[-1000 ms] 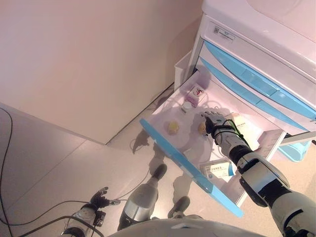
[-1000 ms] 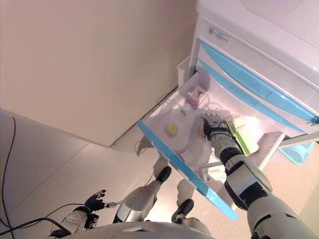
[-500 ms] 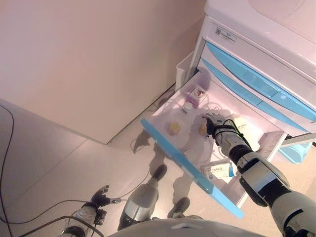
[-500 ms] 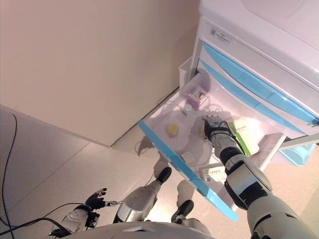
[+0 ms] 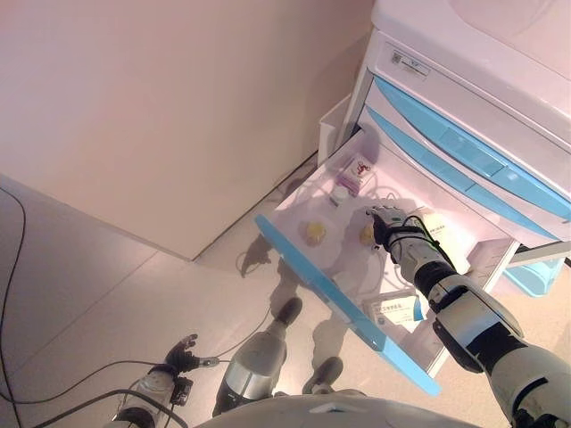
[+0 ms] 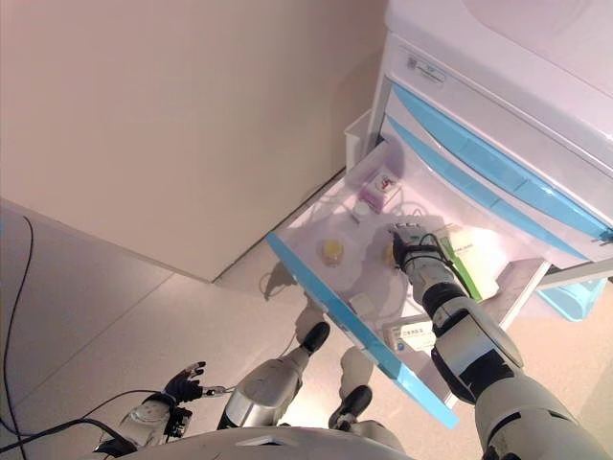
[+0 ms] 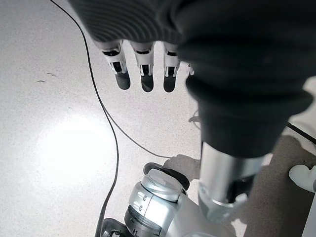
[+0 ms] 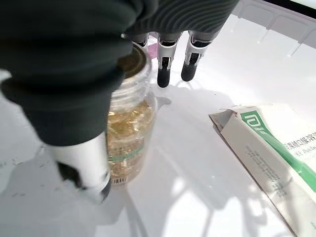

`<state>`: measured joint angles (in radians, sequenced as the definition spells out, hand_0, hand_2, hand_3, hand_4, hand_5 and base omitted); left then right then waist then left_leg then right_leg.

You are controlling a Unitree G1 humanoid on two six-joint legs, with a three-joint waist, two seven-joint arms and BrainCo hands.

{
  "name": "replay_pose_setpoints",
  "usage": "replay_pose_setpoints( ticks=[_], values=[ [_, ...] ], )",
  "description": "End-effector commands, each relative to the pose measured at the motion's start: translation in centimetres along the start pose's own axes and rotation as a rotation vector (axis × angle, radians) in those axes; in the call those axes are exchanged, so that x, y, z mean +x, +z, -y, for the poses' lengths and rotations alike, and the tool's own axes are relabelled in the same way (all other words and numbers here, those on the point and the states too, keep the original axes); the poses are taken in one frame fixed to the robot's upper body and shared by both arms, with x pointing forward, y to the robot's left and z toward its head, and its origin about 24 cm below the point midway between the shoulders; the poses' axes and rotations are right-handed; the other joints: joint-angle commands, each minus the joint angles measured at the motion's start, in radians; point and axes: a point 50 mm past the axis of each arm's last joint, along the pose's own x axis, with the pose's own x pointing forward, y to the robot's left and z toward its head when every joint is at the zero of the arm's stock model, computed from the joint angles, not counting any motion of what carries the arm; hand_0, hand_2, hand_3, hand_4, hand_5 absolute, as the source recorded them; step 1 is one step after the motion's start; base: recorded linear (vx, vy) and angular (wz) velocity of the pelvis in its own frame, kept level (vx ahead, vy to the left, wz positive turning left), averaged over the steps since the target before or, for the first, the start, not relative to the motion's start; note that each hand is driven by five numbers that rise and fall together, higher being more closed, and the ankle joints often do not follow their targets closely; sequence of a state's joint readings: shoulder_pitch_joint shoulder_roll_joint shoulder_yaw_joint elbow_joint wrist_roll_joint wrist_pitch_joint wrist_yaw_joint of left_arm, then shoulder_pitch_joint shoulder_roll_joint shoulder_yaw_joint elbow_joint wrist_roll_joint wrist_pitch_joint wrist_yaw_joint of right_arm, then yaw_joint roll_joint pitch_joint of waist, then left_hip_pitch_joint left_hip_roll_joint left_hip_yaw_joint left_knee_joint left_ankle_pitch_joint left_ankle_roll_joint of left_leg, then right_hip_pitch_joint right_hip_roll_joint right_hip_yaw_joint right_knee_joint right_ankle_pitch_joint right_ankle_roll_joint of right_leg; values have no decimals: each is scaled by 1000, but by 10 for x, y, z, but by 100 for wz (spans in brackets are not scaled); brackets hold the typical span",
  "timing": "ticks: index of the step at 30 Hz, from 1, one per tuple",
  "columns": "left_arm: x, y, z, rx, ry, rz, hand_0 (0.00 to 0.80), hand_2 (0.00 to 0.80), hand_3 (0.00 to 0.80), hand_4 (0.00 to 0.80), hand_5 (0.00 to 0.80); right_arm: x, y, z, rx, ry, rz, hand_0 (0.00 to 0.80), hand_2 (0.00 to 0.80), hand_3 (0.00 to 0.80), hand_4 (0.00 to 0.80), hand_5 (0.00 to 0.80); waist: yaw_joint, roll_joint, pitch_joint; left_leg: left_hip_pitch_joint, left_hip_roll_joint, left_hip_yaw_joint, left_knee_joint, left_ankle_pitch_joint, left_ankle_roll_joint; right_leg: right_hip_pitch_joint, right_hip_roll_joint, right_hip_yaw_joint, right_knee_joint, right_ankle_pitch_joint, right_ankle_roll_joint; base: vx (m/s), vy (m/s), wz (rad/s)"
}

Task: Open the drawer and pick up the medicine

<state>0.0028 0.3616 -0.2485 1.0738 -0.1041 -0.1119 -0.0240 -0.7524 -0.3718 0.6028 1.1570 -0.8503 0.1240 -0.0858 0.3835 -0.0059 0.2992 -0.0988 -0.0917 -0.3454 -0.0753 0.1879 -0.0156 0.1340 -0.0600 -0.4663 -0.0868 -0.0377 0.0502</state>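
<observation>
The white drawer (image 5: 303, 259) with a blue front stands pulled out of the cabinet (image 5: 464, 80). My right hand (image 5: 385, 218) is inside it, open, its fingers (image 8: 164, 69) straight. A clear bottle of yellow capsules (image 8: 126, 128) stands upright between thumb (image 8: 84, 163) and fingers, close under the palm; it also shows in the left eye view (image 5: 366, 233). A second yellow bottle (image 5: 314, 232) stands apart to its left. My left hand (image 5: 183, 352) hangs low over the floor, open and empty, fingers (image 7: 143, 74) straight.
In the drawer lie a pink box (image 5: 354, 171), a small white bottle (image 5: 337, 193), a green-and-white box (image 8: 266, 148) and a blue-and-white box (image 5: 397, 310) near the front. Shut blue drawers (image 5: 464, 147) are above. A wall (image 5: 161, 107) stands to the left.
The view has shifted slightly. My right hand stays beside the capsule bottle; nothing else has visibly moved.
</observation>
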Motion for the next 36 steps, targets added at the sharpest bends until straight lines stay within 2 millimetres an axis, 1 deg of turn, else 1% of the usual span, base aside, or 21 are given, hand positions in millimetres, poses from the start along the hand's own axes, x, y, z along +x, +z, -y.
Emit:
replay_pose_setpoints(
  ticks=[1, 11, 18, 21, 25, 27, 29, 30, 32, 33, 36],
  values=[
    [-1, -8, 2, 74, -4, -31, 0, 0, 0, 0, 0, -4, -20, -14, -107, 32, -29, 800, 800, 800, 800, 800, 13, 9, -20, 14, -36, 50, -1, -108, 32, -85, -63, 22, 143, -10, 40, 0, 0, 0],
    [-1, -8, 0, 71, 1, -35, 0, 0, 0, 0, 0, -4, -16, -13, -102, 1, -6, 800, 800, 800, 800, 800, 9, 6, -21, 18, -36, 51, -1, -110, 34, -86, -62, 26, 144, -9, 41, 0, 0, 0],
    [-2, -9, -2, 71, 7, -37, 0, 0, 0, 0, 0, -3, -18, -4, -107, -34, 14, 800, 800, 800, 800, 800, 5, -2, -23, 24, -35, 56, -2, -114, 35, -82, -59, 33, 140, -7, 42, 0, 0, 0],
    [-3, -11, -5, 68, 14, -42, 0, 0, 0, 0, 0, -3, -13, 3, -161, -51, 71, 800, 800, 800, 800, 800, -1, -12, -27, 30, -31, 62, -5, -116, 34, -77, -56, 39, 136, -4, 44, 0, 0, 0],
    [-5, -14, -17, 56, 48, -60, 0, 0, 0, 0, 0, -7, 4, 26, -193, 13, 174, 800, 800, 800, 800, 800, -23, -43, -30, 41, -19, 83, -9, -122, 32, -74, -47, 56, 127, 3, 47, -21, -50, -7],
    [-7, -17, -28, 42, 77, -84, 0, 0, 0, 0, 0, -17, 15, 46, -167, 87, 251, 800, 800, 800, 800, 800, -47, -68, -35, 48, -7, 103, -12, -125, 32, -73, -40, 71, 123, 7, 48, -29, -67, -14],
    [-9, -22, -35, 21, 105, -111, 0, 0, 0, 0, 0, -32, 20, 60, -157, 164, 326, 800, 800, 800, 800, 800, -74, -90, -44, 53, 1, 123, -12, -130, 31, -73, -34, 88, 119, 11, 48, -19, -46, -27],
    [-10, -25, -40, 14, 118, -129, 0, 0, 0, 0, 0, -42, 18, 70, -125, 212, 371, 800, 800, 800, 800, 800, -94, -103, -57, 54, 6, 133, -12, -128, 31, -75, -30, 97, 115, 17, 49, 2, -38, -33],
    [-13, -33, -44, 4, 134, -155, 0, 0, 0, 0, 0, -58, 16, 91, -88, 270, 453, 800, 800, 800, 800, 800, -115, -120, -73, 63, 12, 151, -12, -133, 29, -74, -24, 115, 111, 21, 48, 21, -23, -30],
    [-14, -36, -46, 0, 142, -170, 0, 0, 0, 0, 0, -67, 13, 104, -51, 310, 504, 800, 800, 800, 800, 800, -130, -130, -85, 70, 16, 165, -12, -137, 27, -74, -21, 126, 110, 23, 47, 33, -9, -42],
    [-16, -42, -45, 0, 152, -191, 0, 0, 0, 0, 0, -86, 8, 136, 31, 343, 634, 800, 800, 800, 800, 800, -155, -150, -117, 89, 22, 192, -12, -149, 23, -71, -15, 152, 105, 27, 47, 42, -3, -44]
  ],
)
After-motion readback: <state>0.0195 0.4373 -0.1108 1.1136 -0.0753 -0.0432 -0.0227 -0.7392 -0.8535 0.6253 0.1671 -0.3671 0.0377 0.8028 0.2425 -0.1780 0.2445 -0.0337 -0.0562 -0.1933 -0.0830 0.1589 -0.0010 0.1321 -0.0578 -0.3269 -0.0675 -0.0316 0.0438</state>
